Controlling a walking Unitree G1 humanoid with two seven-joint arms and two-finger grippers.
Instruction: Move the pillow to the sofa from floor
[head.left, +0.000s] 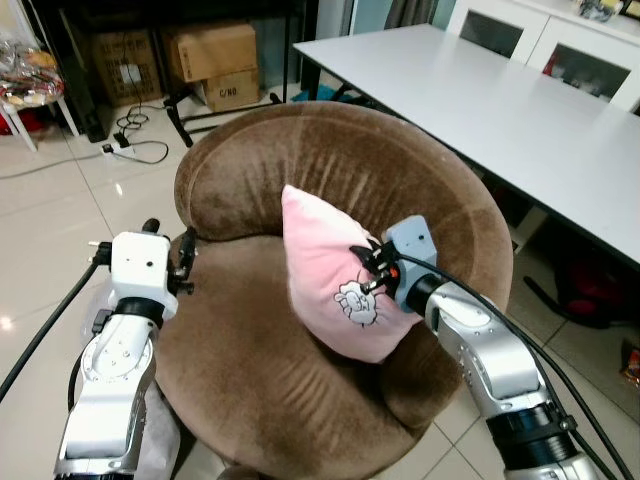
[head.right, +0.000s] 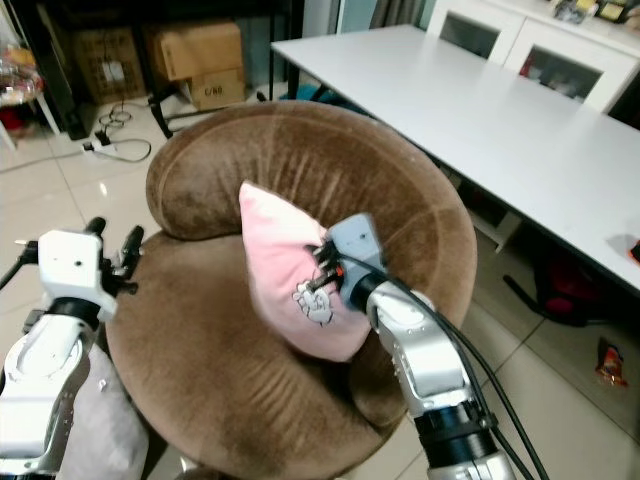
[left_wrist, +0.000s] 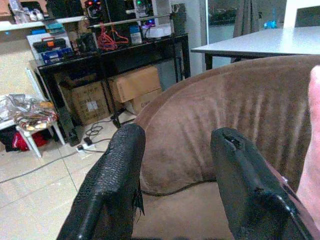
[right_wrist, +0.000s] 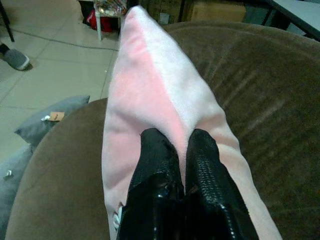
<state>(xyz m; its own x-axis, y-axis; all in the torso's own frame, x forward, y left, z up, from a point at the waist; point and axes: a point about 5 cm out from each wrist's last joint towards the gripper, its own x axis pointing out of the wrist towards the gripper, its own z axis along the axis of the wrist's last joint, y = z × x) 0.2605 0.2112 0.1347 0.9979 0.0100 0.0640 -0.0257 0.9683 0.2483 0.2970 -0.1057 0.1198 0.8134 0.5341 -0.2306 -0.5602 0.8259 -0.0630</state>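
A pink pillow (head.left: 325, 265) with a small cartoon print stands tilted on the seat of a round brown sofa chair (head.left: 260, 370), leaning toward its backrest (head.left: 330, 160). My right gripper (head.left: 368, 272) is shut on the pillow's edge, its fingers (right_wrist: 165, 185) pinching the pink fabric (right_wrist: 150, 90). At the chair's left rim my left gripper (head.left: 182, 262) stands open with nothing between its fingers (left_wrist: 120, 175).
A long white table (head.left: 500, 100) runs along the right, close behind the chair. Cardboard boxes (head.left: 215, 60) and cables (head.left: 135, 140) lie on the tiled floor at the back left. A grey cushion (right_wrist: 55, 117) lies on the floor beside the chair.
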